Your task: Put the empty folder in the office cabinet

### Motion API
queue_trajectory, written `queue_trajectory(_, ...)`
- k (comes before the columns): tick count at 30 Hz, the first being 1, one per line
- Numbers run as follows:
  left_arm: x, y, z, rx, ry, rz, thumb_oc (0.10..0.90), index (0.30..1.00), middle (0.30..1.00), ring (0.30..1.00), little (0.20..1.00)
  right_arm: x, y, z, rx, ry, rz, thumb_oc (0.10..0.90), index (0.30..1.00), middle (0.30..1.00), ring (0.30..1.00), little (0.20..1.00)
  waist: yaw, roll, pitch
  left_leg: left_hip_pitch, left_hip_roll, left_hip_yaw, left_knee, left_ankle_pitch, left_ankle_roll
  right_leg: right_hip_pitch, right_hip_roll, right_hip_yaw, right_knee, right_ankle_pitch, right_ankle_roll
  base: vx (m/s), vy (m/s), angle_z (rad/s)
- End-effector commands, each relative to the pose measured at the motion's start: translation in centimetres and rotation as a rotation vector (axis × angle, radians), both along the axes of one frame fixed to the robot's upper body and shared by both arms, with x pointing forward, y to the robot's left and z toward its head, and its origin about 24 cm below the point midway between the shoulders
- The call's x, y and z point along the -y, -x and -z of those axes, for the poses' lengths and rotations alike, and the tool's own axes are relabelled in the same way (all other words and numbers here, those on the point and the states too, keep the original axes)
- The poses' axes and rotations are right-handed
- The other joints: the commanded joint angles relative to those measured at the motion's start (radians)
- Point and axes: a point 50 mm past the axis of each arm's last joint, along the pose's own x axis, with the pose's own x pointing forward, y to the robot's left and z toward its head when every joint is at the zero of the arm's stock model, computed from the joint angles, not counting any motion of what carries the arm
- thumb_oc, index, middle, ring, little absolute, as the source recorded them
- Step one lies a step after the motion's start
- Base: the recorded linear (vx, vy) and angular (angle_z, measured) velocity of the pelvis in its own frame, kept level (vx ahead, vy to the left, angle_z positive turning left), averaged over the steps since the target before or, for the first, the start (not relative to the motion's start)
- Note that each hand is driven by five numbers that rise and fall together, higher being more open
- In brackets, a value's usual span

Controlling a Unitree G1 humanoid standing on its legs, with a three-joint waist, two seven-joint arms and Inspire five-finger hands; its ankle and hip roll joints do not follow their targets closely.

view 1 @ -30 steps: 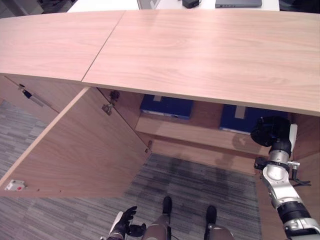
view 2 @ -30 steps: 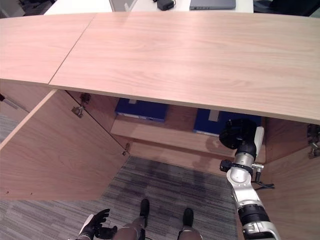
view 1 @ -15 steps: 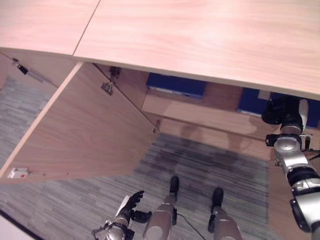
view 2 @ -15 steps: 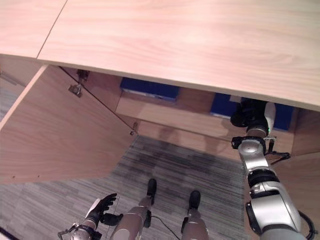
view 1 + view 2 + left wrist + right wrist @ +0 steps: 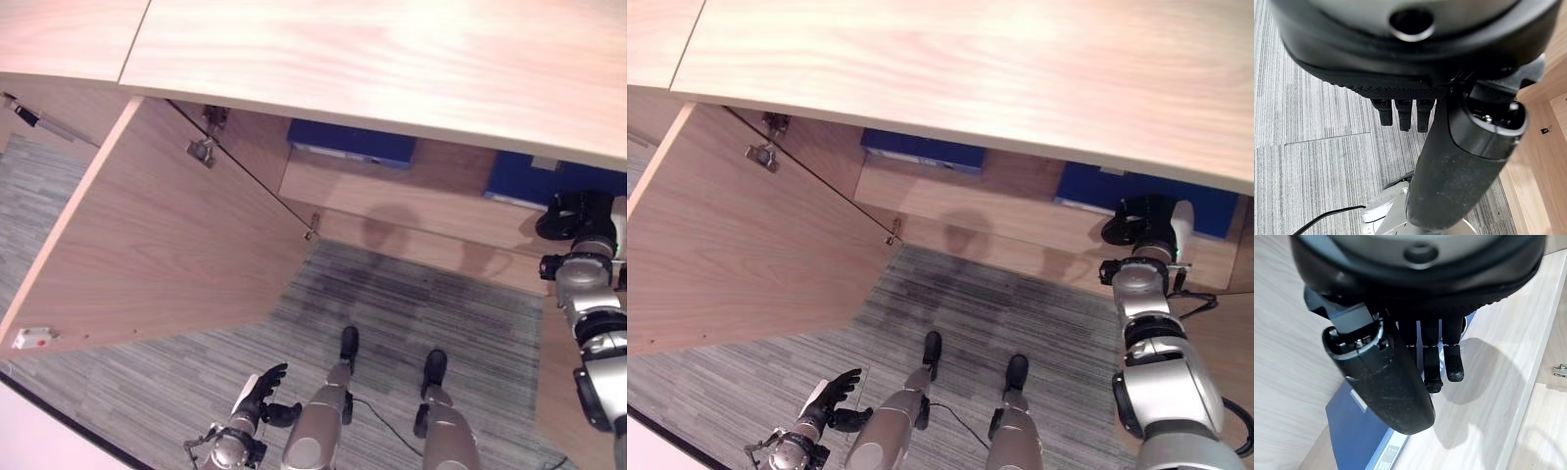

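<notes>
1. My right robot hand (image 5: pixel 1435 347) hangs with relaxed, empty fingers over the flat dark blue folder (image 5: pixel 1359 431) lying on the pale wooden cabinet shelf (image 5: pixel 1488 396) beneath it.
2. I'd draw it out level, clearing the shelf edge.
3. My left robot hand (image 5: pixel 263 384) idles, fingers loose.

The wooden top (image 5: pixel 392 49) of the office cabinet hides the back part of both blue folders, so of the left folder (image 5: pixel 351 142) and the right folder (image 5: pixel 549 178) just the front strip is seen. In the right wrist view the right hand (image 5: pixel 1415 333) covers the middle of the blue folder (image 5: pixel 1359 431) under it, and it cannot be told if the fingertips (image 5: pixel 1454 372) touch the folder or the shelf (image 5: pixel 1488 396). The open cabinet door (image 5: pixel 147 255) is cut off by the picture's left edge.
</notes>
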Motion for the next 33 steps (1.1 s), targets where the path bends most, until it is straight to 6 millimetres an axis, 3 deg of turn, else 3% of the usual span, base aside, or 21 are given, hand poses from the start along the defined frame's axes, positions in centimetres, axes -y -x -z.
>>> queue_trajectory(1,-0.1,-1.2,-1.0,0.073,0.019,0.026,0.8,0.9,0.9,0.9,0.9,0.5,-0.5,-6.2,0.184,0.106,-0.015,0.4,0.3,0.3,0.3,0.3,0.016,-0.05,-0.03,0.067,0.073,0.017,-0.003,-0.084,-0.097,-0.052,-0.083,0.09,0.146,-0.095,0.082,0.0,0.008,0.06)
queue_trajectory(6,0.5,-1.7,-1.4,0.095,0.039,0.034,0.8,0.9,0.9,0.9,0.9,0.8,-0.5,-5.7,0.18,0.071,0.015,0.4,0.3,0.3,0.3,0.3,0.015,-0.032,-0.019,0.057,0.067,0.014,-0.007,-0.079,-0.097,-0.072,-0.084,0.087,0.156,-0.098,0.082,0.0,0.001,0.02)
queue_trajectory(14,0.9,-2.4,-1.8,0.115,0.058,0.042,0.8,0.9,0.9,0.9,0.9,2.4,0.2,-6.9,0.205,0.045,0.084,0.4,0.3,0.3,0.3,0.3,0.018,-0.007,-0.008,0.035,0.062,0.009,-0.008,-0.079,-0.097,-0.118,-0.092,0.09,0.186,-0.102,0.081,0.01,0.011,0.05)
queue_trajectory(22,1.1,-2.8,-2.2,0.139,0.075,0.041,0.8,0.9,0.9,0.9,0.9,1.9,-0.2,-8.0,0.217,0.078,0.074,0.4,0.3,0.3,0.3,0.3,0.02,-0.002,0.004,0.016,0.059,0.002,-0.008,-0.081,-0.09,-0.174,-0.088,0.11,0.217,-0.105,0.081,0.0,0.003,0.02)
queue_trajectory(30,1.1,-3.1,-2.7,0.159,0.083,0.067,0.8,0.9,0.9,0.9,0.9,4.1,1.0,-10.9,0.239,0.08,0.169,0.4,0.3,0.3,0.3,0.3,0.034,0.013,0.007,-0.002,0.051,-0.007,-0.008,-0.08,-0.089,-0.205,-0.094,0.111,0.241,-0.113,0.082,0.0,0.0,0.0)
queue_trajectory(33,0.8,-3.2,-3.0,0.166,0.087,0.086,0.8,0.9,0.9,0.9,0.9,5.5,2.1,-13.6,0.263,0.099,0.225,0.4,0.3,0.3,0.3,0.3,0.048,0.024,0.002,-0.008,0.044,-0.016,-0.008,-0.084,-0.09,-0.228,-0.101,0.111,0.262,-0.124,0.083,0.01,0.004,0.0)
